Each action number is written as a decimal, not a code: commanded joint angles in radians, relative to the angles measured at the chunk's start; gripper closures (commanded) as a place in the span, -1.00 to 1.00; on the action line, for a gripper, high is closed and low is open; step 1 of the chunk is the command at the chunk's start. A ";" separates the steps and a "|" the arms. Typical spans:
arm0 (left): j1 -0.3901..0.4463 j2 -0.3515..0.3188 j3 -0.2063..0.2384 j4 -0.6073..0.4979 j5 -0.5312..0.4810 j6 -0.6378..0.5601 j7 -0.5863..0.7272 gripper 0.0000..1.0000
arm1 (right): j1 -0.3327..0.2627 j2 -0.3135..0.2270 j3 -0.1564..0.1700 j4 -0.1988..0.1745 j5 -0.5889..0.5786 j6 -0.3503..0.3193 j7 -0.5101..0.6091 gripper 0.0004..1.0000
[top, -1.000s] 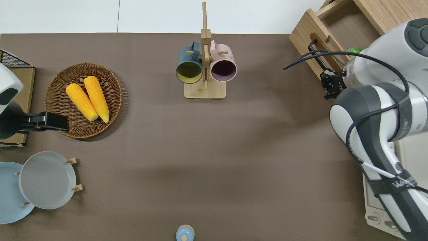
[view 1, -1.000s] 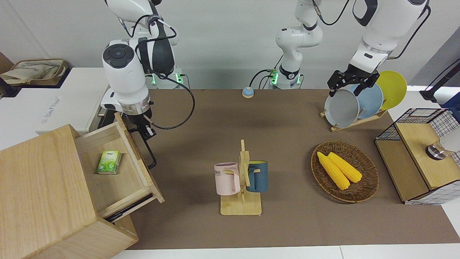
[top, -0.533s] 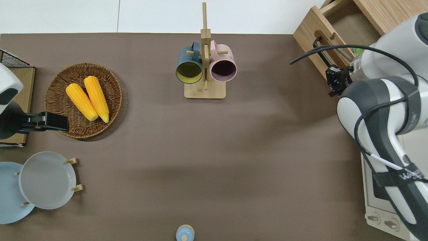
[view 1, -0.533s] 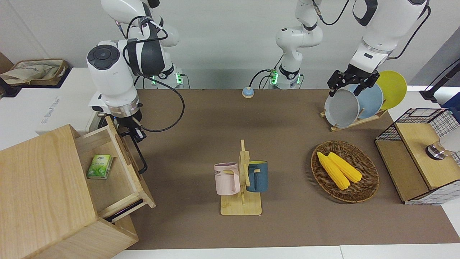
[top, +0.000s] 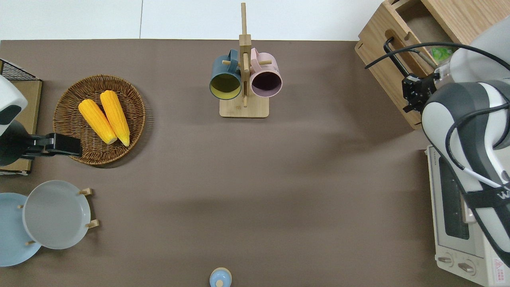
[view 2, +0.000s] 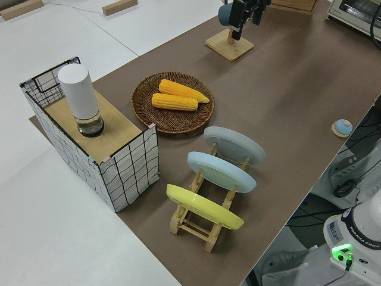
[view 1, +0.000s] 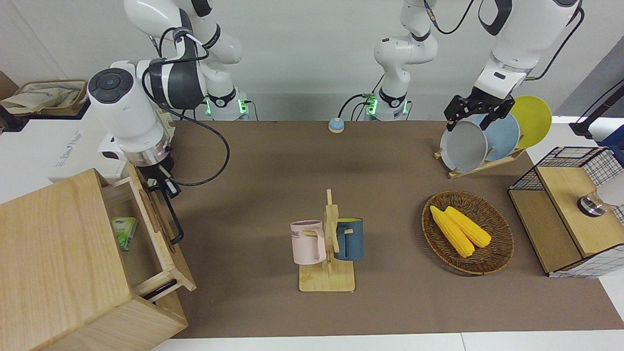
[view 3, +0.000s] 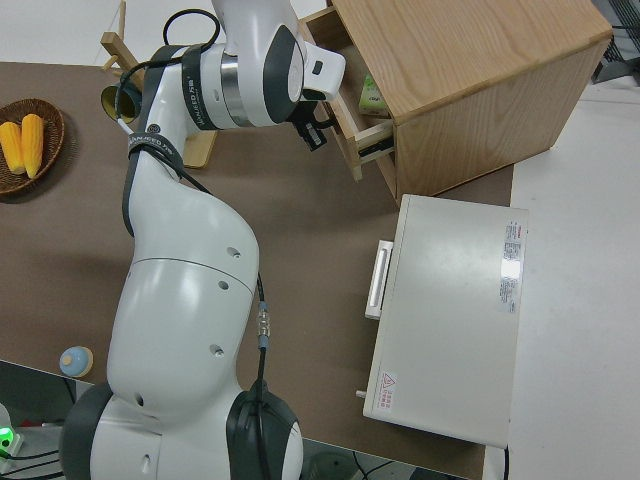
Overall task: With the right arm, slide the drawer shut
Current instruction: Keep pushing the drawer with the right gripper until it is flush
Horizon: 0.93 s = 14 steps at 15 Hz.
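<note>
Mid-push: the right arm's black two-finger gripper (view 1: 163, 184), jaw state unclear, presses the wide shallow light-wood drawer (view 1: 157, 234), part-open; next, push it flush into the pale wooden cabinet (view 1: 53, 253)

I see the drawer (view 1: 146, 229) part open from the cabinet (view 1: 58, 263) at the table's (view 1: 390, 302) right-arm end, a small box (view 1: 124, 233) in it, the oven (top: 462, 223) nearer the robots.

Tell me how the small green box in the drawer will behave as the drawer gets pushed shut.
The green box lies flat on the floor of the drawer, so it probably won't tip. It looks light and loose, so it may slide a little. The right end effector pushes the drawer front, not the box.
</note>
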 commanded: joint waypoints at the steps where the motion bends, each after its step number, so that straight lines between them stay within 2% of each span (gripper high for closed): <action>1: -0.005 -0.007 0.002 0.001 0.013 -0.005 0.007 -1.00 | -0.075 0.029 0.066 0.049 -0.030 -0.016 -0.041 1.00; 3: -0.005 -0.009 0.004 0.001 0.013 -0.005 0.006 -0.99 | -0.108 0.032 0.106 0.051 -0.042 -0.016 -0.039 1.00; 7: -0.005 -0.007 0.004 0.001 0.013 -0.005 0.007 -1.00 | -0.152 0.039 0.144 0.051 -0.067 -0.018 -0.041 1.00; 9: -0.005 -0.009 0.004 0.001 0.013 -0.005 0.006 -1.00 | -0.181 0.056 0.177 0.052 -0.088 -0.018 -0.051 1.00; 12: -0.005 -0.007 0.004 0.001 0.013 -0.005 0.007 -1.00 | -0.220 0.075 0.220 0.070 -0.125 -0.027 -0.056 1.00; 14: -0.005 -0.009 0.002 0.001 0.013 -0.005 0.007 -1.00 | -0.249 0.094 0.259 0.098 -0.153 -0.050 -0.056 1.00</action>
